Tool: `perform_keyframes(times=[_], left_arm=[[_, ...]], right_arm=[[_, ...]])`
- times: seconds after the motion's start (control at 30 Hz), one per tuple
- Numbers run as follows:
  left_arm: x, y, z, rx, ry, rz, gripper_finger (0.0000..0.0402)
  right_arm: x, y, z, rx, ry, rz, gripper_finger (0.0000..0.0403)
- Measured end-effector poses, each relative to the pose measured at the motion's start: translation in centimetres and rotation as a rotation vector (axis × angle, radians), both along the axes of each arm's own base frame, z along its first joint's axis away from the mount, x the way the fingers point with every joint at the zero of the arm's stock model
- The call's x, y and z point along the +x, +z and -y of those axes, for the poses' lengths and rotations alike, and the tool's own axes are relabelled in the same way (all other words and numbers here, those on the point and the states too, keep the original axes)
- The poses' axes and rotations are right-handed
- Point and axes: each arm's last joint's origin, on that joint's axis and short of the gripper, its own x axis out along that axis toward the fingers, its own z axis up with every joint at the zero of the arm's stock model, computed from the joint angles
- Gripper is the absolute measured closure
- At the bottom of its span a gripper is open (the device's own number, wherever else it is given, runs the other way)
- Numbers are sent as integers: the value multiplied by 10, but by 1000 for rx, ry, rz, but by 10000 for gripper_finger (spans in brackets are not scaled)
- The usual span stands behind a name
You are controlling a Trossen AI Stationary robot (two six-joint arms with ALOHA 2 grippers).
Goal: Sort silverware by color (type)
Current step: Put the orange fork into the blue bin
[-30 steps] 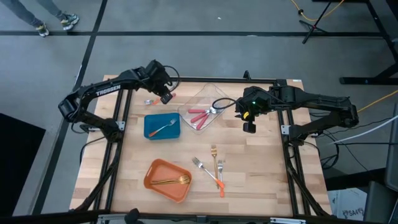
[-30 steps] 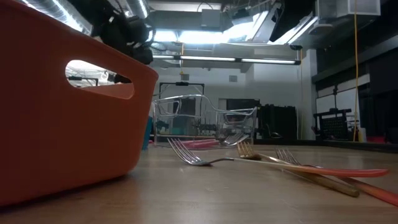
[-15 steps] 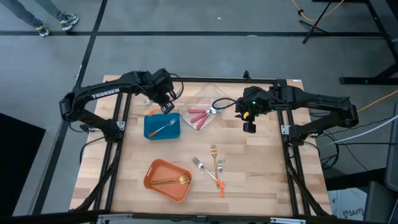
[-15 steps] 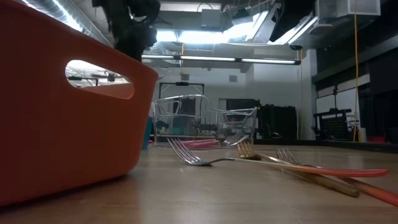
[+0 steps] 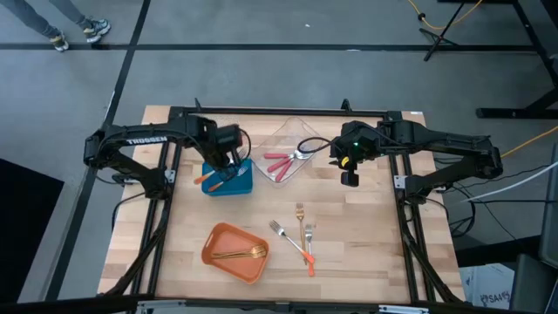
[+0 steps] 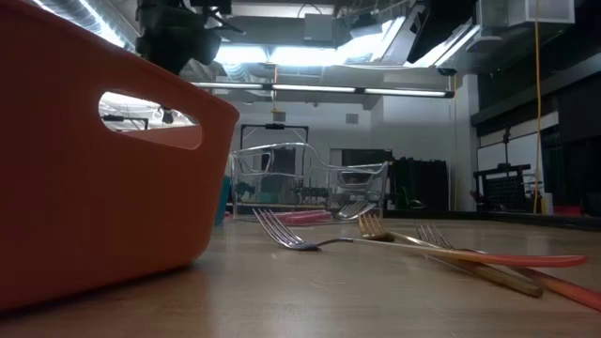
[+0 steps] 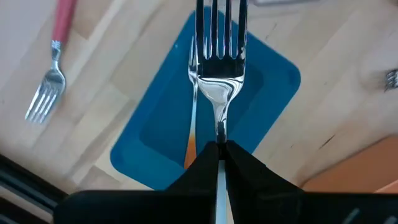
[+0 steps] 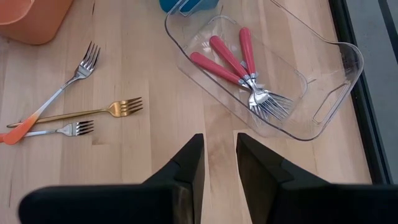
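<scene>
Now left gripper [image 7: 217, 155] clenched on a silver fork [image 7: 219, 68] over the blue container [image 5: 228, 177], nine o'clock of the clear tray [image 5: 288, 150], right gripper [image 8: 217, 155] parted, idle.

Blue container [image 7: 261, 87], orange container [image 5: 234, 253]

In the left wrist view, the silver fork [image 7: 219, 93] clamped between the dark fingers [image 7: 249, 171] has its handle hidden behind them and its tine tips cut off by the edge. Beside it, another fork [image 7: 191, 134] lies mostly in plain view inside the blue plastic bin [image 7: 261, 106].
</scene>
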Motion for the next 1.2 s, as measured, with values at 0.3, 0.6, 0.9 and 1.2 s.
perform_keyframes(times=[0.3,0.6,0.9,1.2], left_arm=[[-1,-39,13,1,-9,-52,392],[-3,-72,11,3,1,-33,392],[-8,-94,4,-5,-50,-19,392],[-8,-97,-2,23,-111,-4,392]], right_arm=[[0,0,0,0,0,0,318],[0,0,0,0,0,3,318],[0,0,0,0,0,3,318],[0,0,0,0,0,4,318]])
